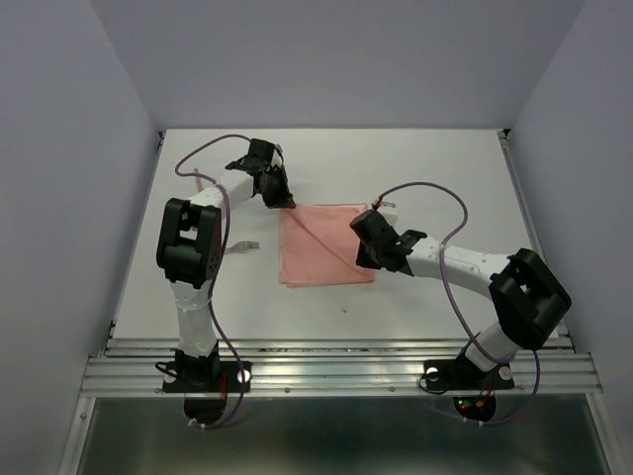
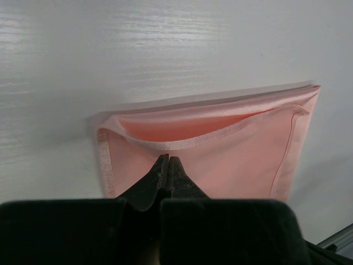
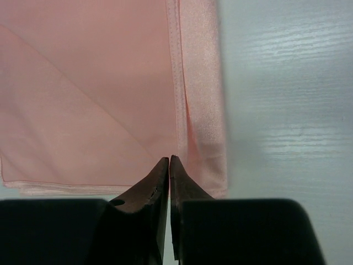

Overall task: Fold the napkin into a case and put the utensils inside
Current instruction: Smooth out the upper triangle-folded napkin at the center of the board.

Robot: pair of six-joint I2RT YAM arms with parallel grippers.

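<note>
Gaping pocket (image 2: 176, 126) in folded napkin (image 1: 321, 247)

You see your left fingers (image 2: 153, 181) pressed tight together at the bottom of the picture, with their dark tips over the near part of the pink napkin (image 2: 231, 149). The napkin lies folded on the white surface (image 2: 138, 49). Its top layer dips along a stitched edge, so a little pocket opens at the far side. You can't tell if the tips pinch any cloth.
</note>
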